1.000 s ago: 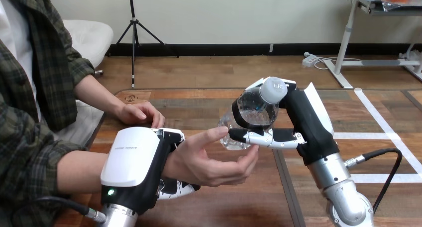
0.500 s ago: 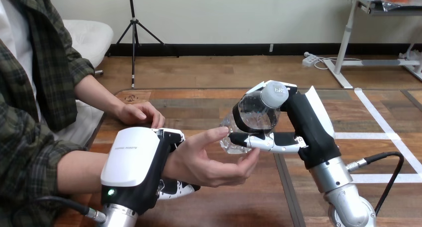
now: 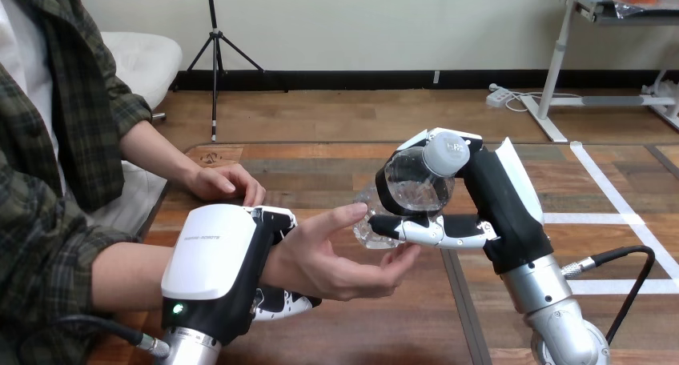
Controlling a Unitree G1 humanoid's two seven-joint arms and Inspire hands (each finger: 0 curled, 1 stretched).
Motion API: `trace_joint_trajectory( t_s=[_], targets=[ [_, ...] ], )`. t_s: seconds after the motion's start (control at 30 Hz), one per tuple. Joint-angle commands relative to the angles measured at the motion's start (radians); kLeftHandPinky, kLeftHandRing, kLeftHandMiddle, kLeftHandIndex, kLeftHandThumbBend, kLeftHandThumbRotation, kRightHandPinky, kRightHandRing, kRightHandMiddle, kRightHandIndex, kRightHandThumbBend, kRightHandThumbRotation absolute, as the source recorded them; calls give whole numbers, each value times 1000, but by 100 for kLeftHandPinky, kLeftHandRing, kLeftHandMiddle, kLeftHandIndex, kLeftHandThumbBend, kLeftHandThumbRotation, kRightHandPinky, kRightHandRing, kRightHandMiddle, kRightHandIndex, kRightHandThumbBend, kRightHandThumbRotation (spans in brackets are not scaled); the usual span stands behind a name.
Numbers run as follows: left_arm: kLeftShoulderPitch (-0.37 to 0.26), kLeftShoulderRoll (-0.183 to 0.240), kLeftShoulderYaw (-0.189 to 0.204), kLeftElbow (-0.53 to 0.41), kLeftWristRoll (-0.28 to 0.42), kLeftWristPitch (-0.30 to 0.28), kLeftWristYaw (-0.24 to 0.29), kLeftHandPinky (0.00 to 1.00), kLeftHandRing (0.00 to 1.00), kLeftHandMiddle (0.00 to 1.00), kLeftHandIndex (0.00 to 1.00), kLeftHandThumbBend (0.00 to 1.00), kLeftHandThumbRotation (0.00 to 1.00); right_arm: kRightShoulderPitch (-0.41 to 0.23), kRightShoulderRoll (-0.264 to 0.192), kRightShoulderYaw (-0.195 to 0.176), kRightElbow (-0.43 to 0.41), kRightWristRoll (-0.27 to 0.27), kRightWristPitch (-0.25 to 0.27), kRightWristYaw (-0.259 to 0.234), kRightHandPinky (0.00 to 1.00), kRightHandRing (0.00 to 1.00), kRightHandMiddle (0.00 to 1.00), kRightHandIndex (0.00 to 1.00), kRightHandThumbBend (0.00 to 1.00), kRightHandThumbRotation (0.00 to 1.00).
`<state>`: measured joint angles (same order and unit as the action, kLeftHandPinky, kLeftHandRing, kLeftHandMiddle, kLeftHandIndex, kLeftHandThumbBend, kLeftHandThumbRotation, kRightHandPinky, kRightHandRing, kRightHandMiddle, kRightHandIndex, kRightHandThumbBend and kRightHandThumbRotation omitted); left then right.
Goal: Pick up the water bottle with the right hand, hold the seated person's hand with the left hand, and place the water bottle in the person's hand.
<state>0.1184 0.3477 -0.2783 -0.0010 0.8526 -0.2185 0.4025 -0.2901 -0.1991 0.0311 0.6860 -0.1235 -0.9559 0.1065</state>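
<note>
Grips the water bottle (image 3: pixel 412 185) in the right hand (image 3: pixel 492 201), fingers curled over its clear body and thumb laid along beneath. Carries it above the table (image 3: pixel 360 333), tilted, with the pale cap up by the palm and the base down toward the view's left. Has that base right at the fingertips of the person's hand (image 3: pixel 328 257), open and held sideways with the thumb up, just below and left of the bottle; cannot tell whether base and fingertips truly touch. Clasps the wrist of that hand with the left hand (image 3: pixel 212 257), fingers curled round it above and below. Shows 1 more hand, the person's other hand (image 3: pixel 224 181), flat on the table near its far left edge, apart from both robot hands.
</note>
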Motion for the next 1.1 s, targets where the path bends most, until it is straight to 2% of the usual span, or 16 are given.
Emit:
trace_joint_trajectory(
  t_s=[0.0,0.6,1.07],
  targets=[
    [-21,-19,-19,-33,-23,-42,4,23,26,30,28,86,0,-22,-3,-5,-85,32,-9,10,33,38,44,46,72,0],
    [-21,-20,-16,-38,-26,-41,-2,23,26,30,28,87,0,37,-8,6,-162,76,-14,81,33,39,44,46,72,0],
    [-23,-20,-16,-35,-21,-44,6,22,26,30,28,87,0,87,-7,13,-248,89,22,123,34,39,44,46,72,0]
  ],
)
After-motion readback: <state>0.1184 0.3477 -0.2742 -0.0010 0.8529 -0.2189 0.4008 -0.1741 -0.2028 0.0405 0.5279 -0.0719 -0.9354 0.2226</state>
